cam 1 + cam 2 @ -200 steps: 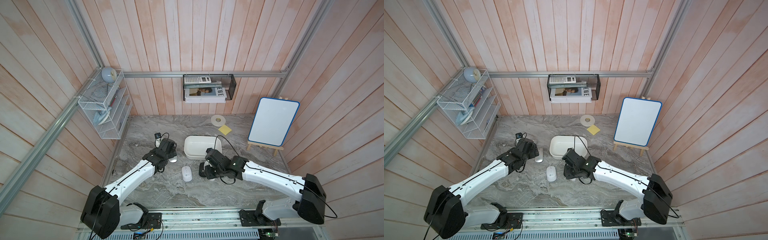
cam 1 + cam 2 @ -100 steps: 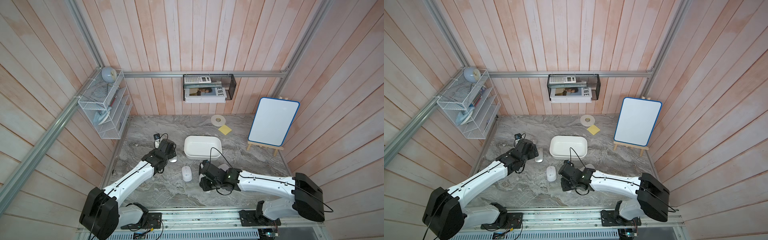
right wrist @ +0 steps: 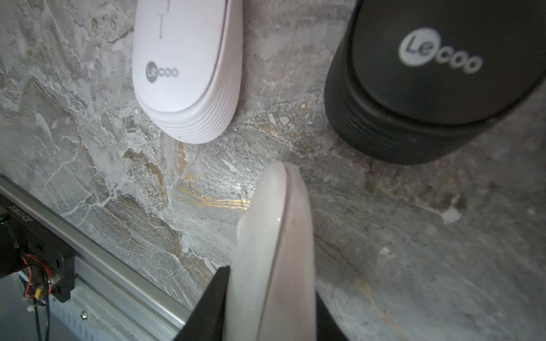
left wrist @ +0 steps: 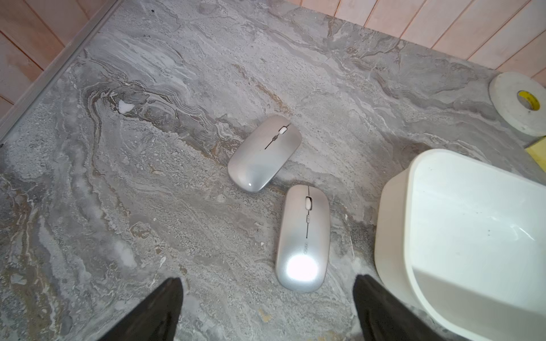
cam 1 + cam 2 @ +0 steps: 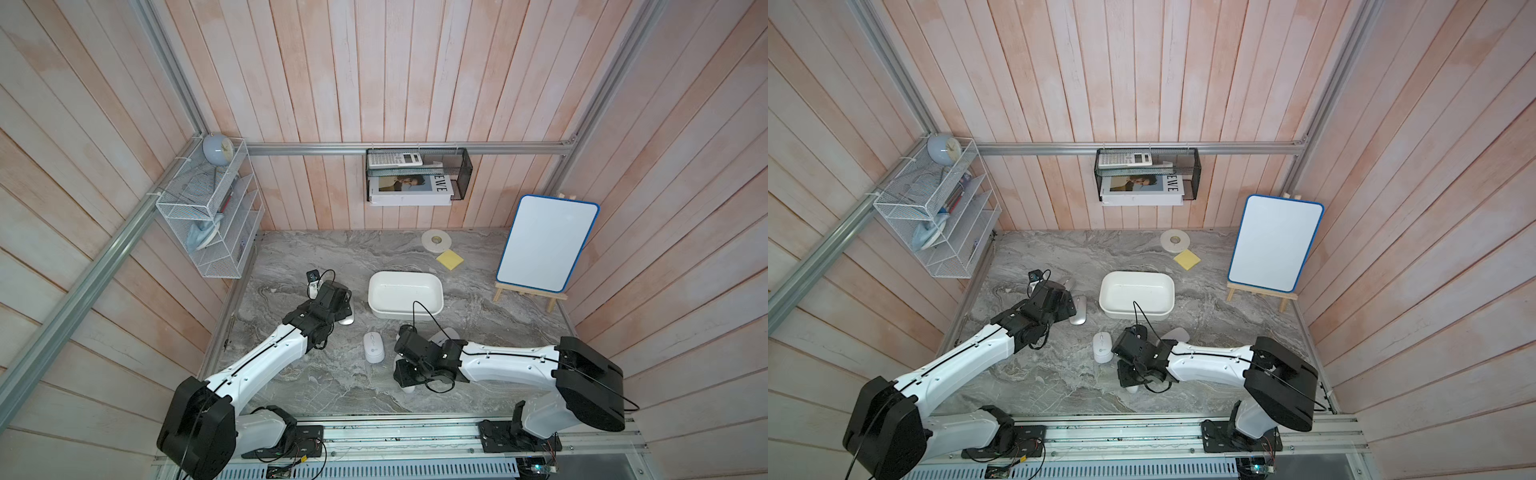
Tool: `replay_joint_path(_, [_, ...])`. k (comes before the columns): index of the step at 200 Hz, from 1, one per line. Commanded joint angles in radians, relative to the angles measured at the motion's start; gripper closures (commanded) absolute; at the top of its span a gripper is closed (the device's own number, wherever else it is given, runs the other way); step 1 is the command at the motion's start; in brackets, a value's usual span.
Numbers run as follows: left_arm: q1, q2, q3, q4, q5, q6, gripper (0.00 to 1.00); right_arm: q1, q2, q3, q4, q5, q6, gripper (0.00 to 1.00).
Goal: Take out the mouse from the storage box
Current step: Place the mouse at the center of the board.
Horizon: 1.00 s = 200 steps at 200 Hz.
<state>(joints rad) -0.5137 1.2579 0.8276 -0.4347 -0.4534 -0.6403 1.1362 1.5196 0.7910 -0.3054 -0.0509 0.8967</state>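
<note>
The white storage box (image 5: 405, 274) stands empty mid-table in both top views. My right gripper (image 3: 270, 283) is shut on a pale mouse (image 3: 277, 224), held on edge low over the table near the front rail; a bit of that mouse (image 5: 408, 389) shows under the gripper. A white mouse (image 5: 373, 347) lies just left of it, and a black mouse (image 3: 428, 73) lies close by. My left gripper (image 4: 267, 279) hangs open over the table left of the box, with nothing between its fingers. Two silver mice (image 4: 264, 153) (image 4: 302, 239) lie just ahead of it.
A pale grey mouse (image 5: 444, 333) lies between the box and my right arm. A tape roll (image 5: 436, 240) and yellow sticky notes (image 5: 449, 260) lie at the back. A whiteboard on an easel (image 5: 546, 243) stands at the right. A wire rack (image 5: 210, 224) hangs on the left wall.
My right arm has drawn back from beside the box toward the front rail, carrying the pale mouse. The left arm has barely moved and stays open.
</note>
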Motion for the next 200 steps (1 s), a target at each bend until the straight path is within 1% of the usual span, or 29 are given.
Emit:
replay_joint_path(1, [-0.005,-0.019,-0.010,-0.011,-0.008,-0.002,0.04,-0.005,0.013,-0.031,0.036,-0.026,0.042,0.82])
replay_joint_path(12, [-0.005,-0.021,-0.011,-0.014,-0.011,-0.001,0.04,-0.012,0.007,-0.045,0.047,-0.030,0.055,0.81])
replay_joint_path(28, [-0.005,-0.025,-0.014,-0.016,-0.015,0.001,0.04,-0.023,-0.012,-0.075,0.059,-0.027,0.076,0.74])
replay_joint_path(79, [-0.005,-0.031,-0.013,-0.019,-0.022,0.003,0.04,-0.052,-0.078,-0.158,0.097,-0.017,0.125,0.64])
replay_joint_path(120, [-0.005,-0.032,-0.012,-0.015,-0.019,0.000,0.04,-0.067,-0.124,-0.200,0.107,-0.006,0.148,0.51])
replay_joint_path(134, [-0.006,-0.034,-0.010,-0.017,-0.019,0.000,0.04,-0.071,-0.139,-0.208,0.106,0.000,0.152,0.49])
replay_joint_path(161, [-0.005,-0.035,-0.007,-0.019,-0.019,0.004,0.04,-0.076,-0.159,-0.222,0.104,0.006,0.157,0.49])
replay_joint_path(179, [-0.005,-0.031,0.005,-0.030,-0.019,0.010,0.04,-0.076,-0.173,-0.222,0.087,0.018,0.157,0.44])
replay_joint_path(200, [-0.005,-0.030,0.015,-0.037,-0.022,0.013,0.04,-0.077,-0.189,-0.217,0.063,0.035,0.154,0.37])
